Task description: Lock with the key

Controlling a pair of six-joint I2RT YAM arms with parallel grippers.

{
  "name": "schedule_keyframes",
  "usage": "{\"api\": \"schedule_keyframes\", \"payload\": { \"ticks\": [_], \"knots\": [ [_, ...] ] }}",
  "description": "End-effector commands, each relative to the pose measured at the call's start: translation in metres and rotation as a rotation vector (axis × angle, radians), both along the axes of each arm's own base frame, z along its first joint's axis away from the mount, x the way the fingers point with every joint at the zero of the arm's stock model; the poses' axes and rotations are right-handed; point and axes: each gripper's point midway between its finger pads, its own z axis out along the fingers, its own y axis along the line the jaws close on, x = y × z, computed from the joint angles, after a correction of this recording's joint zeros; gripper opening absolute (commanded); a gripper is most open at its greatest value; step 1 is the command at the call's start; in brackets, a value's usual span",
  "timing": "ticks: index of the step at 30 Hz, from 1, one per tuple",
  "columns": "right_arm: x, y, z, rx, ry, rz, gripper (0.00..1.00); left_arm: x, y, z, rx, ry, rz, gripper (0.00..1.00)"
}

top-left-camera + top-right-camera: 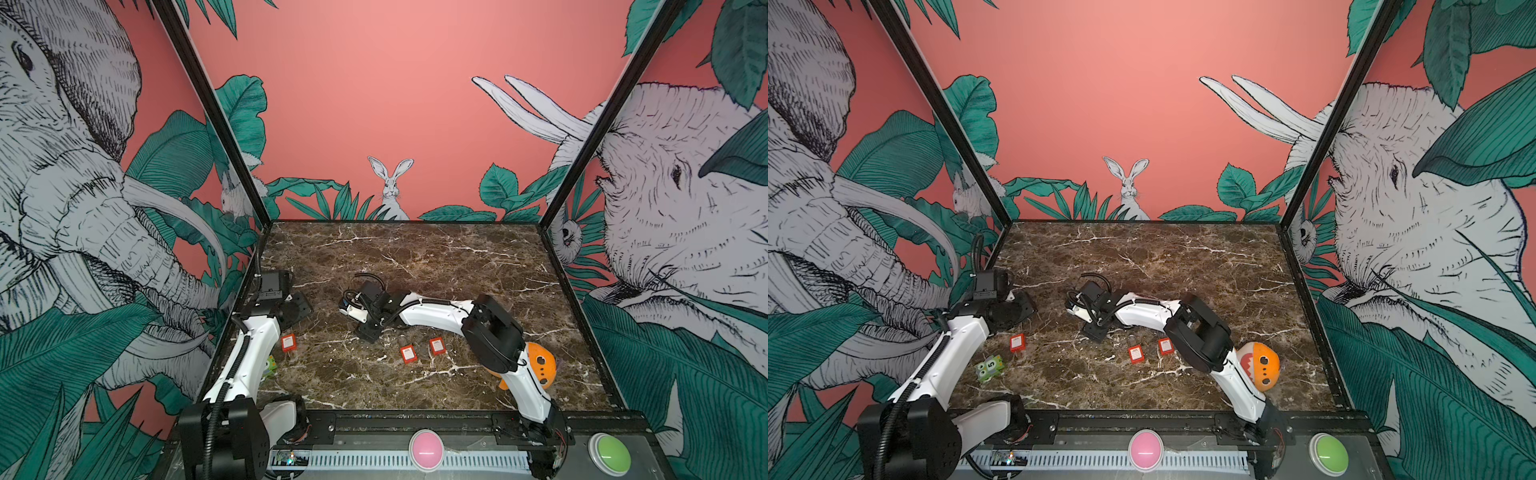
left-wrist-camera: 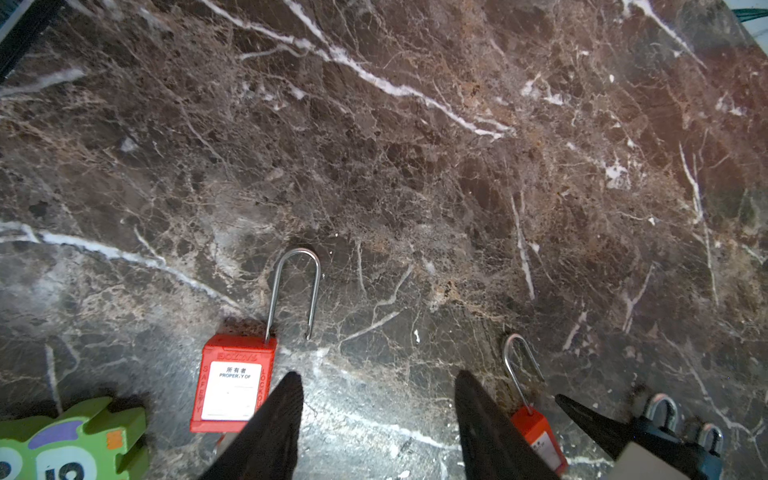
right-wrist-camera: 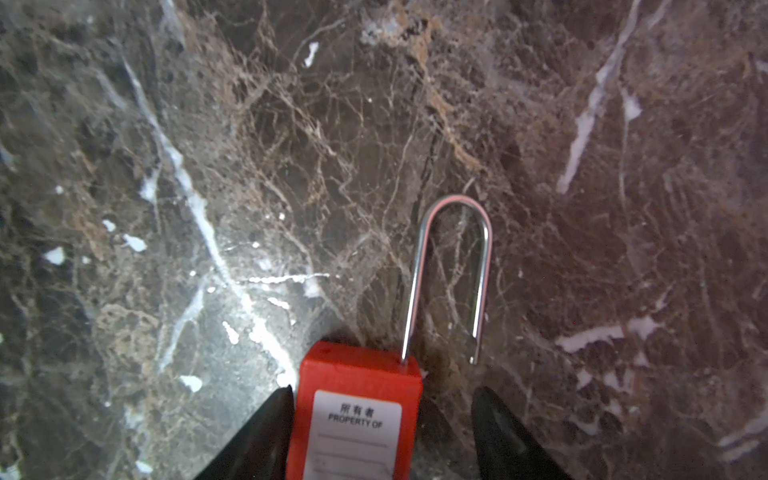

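A red padlock [image 3: 353, 419] with a white label lies on the marble, and its long shackle [image 3: 451, 274] is sprung open. My right gripper [image 3: 382, 390] straddles the padlock's body with the jaws open: one finger touches its side, the other stands apart. In both top views this gripper [image 1: 353, 313] hides that padlock. Three more red padlocks show there: the left [image 1: 288, 343], middle [image 1: 408, 354] and right [image 1: 437, 345]. My left gripper [image 2: 377, 374] hangs open over bare marble beside the left padlock [image 2: 232, 382], whose shackle is also open. I cannot make out a key clearly.
A green number toy [image 1: 990, 365] lies near the left arm. An orange plush toy [image 1: 540, 365] with a toothed mouth sits behind the right arm. Pink [image 1: 426, 449] and green [image 1: 609, 454] buttons sit on the front rail. Black frame posts border the table.
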Motion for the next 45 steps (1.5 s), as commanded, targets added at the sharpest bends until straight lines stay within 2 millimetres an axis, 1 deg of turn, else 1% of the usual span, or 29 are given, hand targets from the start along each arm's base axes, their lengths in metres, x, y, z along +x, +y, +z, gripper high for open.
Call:
{"api": "schedule_keyframes", "payload": {
  "ticks": [1, 5, 8, 10, 15, 19, 23, 25, 27, 29, 30, 32, 35, 37, 38, 39, 41, 42, 45],
  "knots": [
    [-0.004, -0.011, -0.006, -0.028, -0.021, 0.005, 0.64, 0.002, -0.003, -0.002, -0.018, -0.011, -0.018, 0.60],
    [-0.008, -0.017, -0.006, -0.014, -0.044, 0.039, 0.56, 0.003, -0.007, -0.005, -0.038, -0.015, -0.031, 0.59],
    [-0.005, -0.018, -0.007, -0.027, -0.069, 0.041, 0.53, 0.006, -0.011, -0.005, -0.059, -0.022, -0.038, 0.59],
    [0.000, -0.017, -0.006, -0.024, -0.090, 0.034, 0.51, 0.010, -0.016, -0.003, -0.091, -0.042, -0.047, 0.59],
    [0.002, -0.009, -0.004, 0.005, -0.104, 0.043, 0.47, 0.018, -0.024, 0.005, -0.132, -0.102, -0.071, 0.59],
    [0.001, -0.006, -0.002, 0.024, -0.107, 0.053, 0.39, 0.018, -0.026, 0.009, -0.123, -0.120, -0.097, 0.58],
    [0.000, -0.001, 0.009, 0.083, -0.134, 0.088, 0.27, 0.020, -0.029, 0.013, -0.130, -0.148, -0.119, 0.57],
    [-0.001, 0.001, 0.019, 0.113, -0.158, 0.109, 0.24, 0.022, -0.031, 0.015, -0.129, -0.167, -0.140, 0.57],
    [-0.003, 0.001, 0.032, 0.151, -0.189, 0.143, 0.23, 0.024, -0.032, 0.019, -0.120, -0.191, -0.164, 0.59],
    [-0.003, -0.003, 0.050, 0.199, -0.217, 0.173, 0.21, 0.027, -0.034, 0.025, -0.102, -0.228, -0.197, 0.64],
    [-0.001, -0.006, 0.062, 0.233, -0.234, 0.182, 0.21, 0.030, -0.036, 0.031, -0.092, -0.262, -0.227, 0.66],
    [-0.001, -0.021, 0.075, 0.287, -0.230, 0.207, 0.20, 0.035, -0.042, 0.044, -0.052, -0.335, -0.298, 0.65],
    [-0.008, -0.042, 0.109, 0.430, -0.150, 0.279, 0.23, 0.039, -0.061, 0.067, 0.000, -0.475, -0.450, 0.61],
    [-0.005, -0.059, 0.131, 0.531, -0.103, 0.285, 0.23, 0.038, -0.078, 0.084, 0.024, -0.567, -0.589, 0.61],
    [-0.005, -0.065, 0.138, 0.562, -0.090, 0.300, 0.23, 0.037, -0.082, 0.089, 0.044, -0.589, -0.632, 0.62],
    [-0.003, -0.073, 0.144, 0.580, -0.086, 0.310, 0.24, 0.037, -0.087, 0.093, 0.059, -0.601, -0.677, 0.61],
    [-0.001, -0.085, 0.149, 0.576, -0.091, 0.322, 0.23, 0.031, -0.104, 0.099, 0.070, -0.640, -0.814, 0.60],
    [0.001, -0.091, 0.151, 0.565, -0.096, 0.336, 0.23, 0.027, -0.115, 0.101, 0.077, -0.664, -0.894, 0.60],
    [0.004, -0.102, 0.157, 0.535, -0.100, 0.350, 0.23, 0.003, -0.154, 0.107, 0.074, -0.760, -1.171, 0.59]
  ]
}}
